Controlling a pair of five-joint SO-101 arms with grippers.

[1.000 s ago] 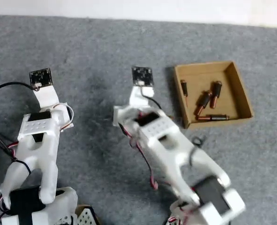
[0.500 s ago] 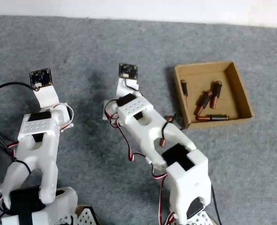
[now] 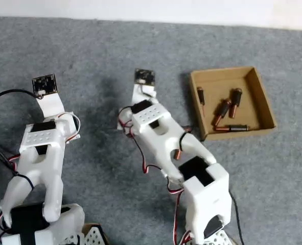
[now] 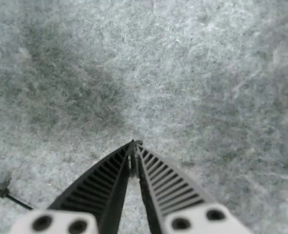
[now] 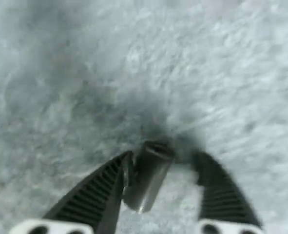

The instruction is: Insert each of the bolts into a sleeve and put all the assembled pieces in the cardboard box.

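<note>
A dark metal sleeve [image 5: 148, 175] lies on the grey carpet between the fingers of my right gripper [image 5: 163, 158]. It rests against one finger [image 5: 115, 181], with a gap to the other, and the gripper is open. My left gripper [image 4: 134, 145] is shut on nothing, just above bare carpet. The cardboard box [image 3: 262, 99] stands to the right of the right arm [image 3: 156, 127]. It holds several bolt-and-sleeve pieces [image 3: 227, 108]. The left arm [image 3: 41, 148] is at the table's left side.
Grey carpet [image 3: 99, 61] covers the whole table. A thin black cable [image 4: 7, 195] lies on it near the left gripper. Red and black wires hang along the right arm.
The right arm has swung to the left, away from the box, and changed its pose. In the last half second its wrist moved slightly back to the right. The left arm has kept still.
</note>
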